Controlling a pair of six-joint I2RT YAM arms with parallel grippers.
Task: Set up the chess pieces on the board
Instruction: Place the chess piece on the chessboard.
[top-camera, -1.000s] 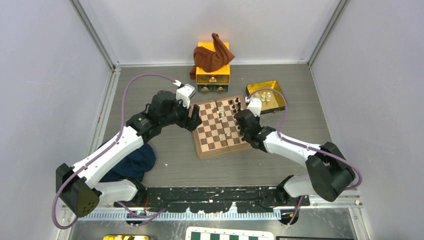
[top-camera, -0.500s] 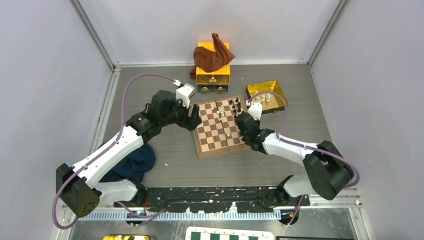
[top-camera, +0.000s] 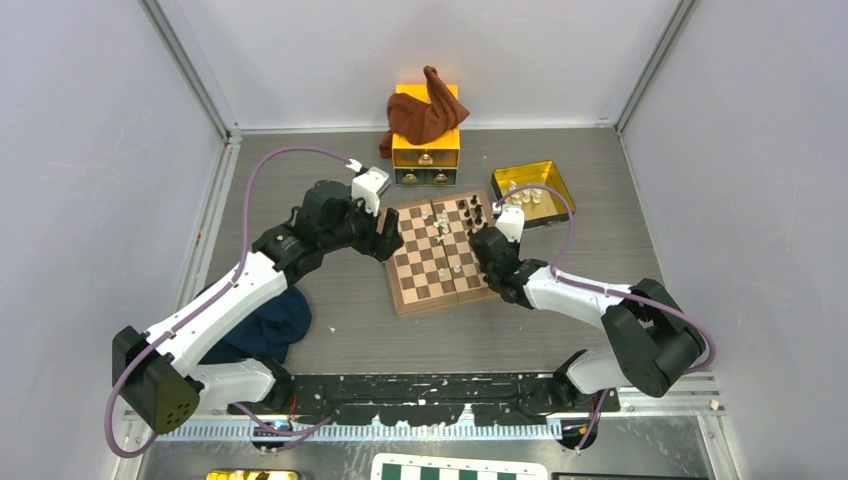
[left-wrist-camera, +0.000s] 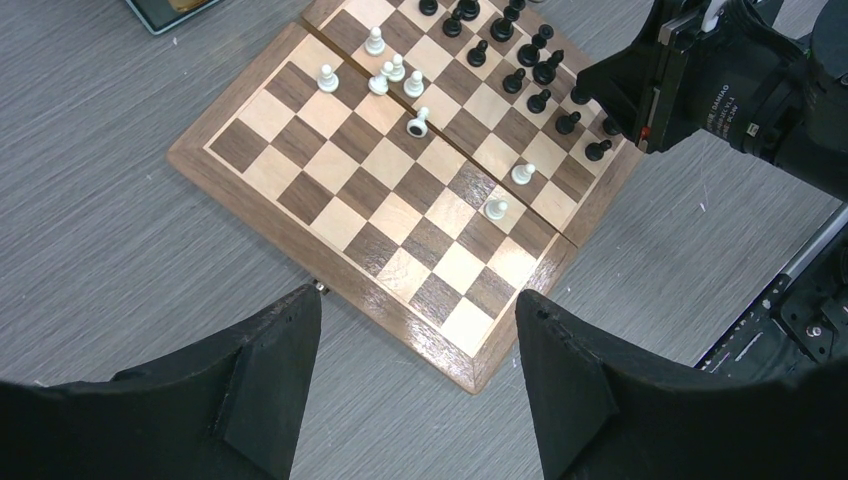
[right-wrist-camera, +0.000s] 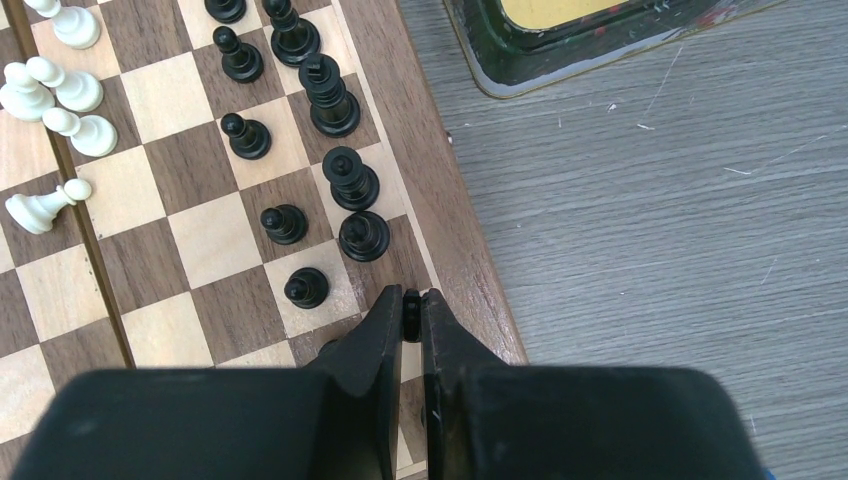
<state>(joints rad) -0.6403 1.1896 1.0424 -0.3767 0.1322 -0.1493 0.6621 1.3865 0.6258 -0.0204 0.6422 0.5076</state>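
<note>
The wooden board lies mid-table with its pieces partly set. Several black pieces stand in two files along its right edge. A few white pieces cluster at the far middle by the fold, and one white piece lies on its side. My right gripper hovers over the right edge file, shut on a small black piece pinched at the fingertips just behind the last standing black piece. My left gripper hangs open and empty above the board's left corner.
A yellow tray holding a few white pieces sits right of the board. An orange drawer box with a brown cloth stands behind it. A dark blue cloth lies at the left. A green-and-white board shows at the bottom edge.
The right arm has edged slightly left and nearer along the board's right edge, still holding the black piece. The left arm has not moved.
</note>
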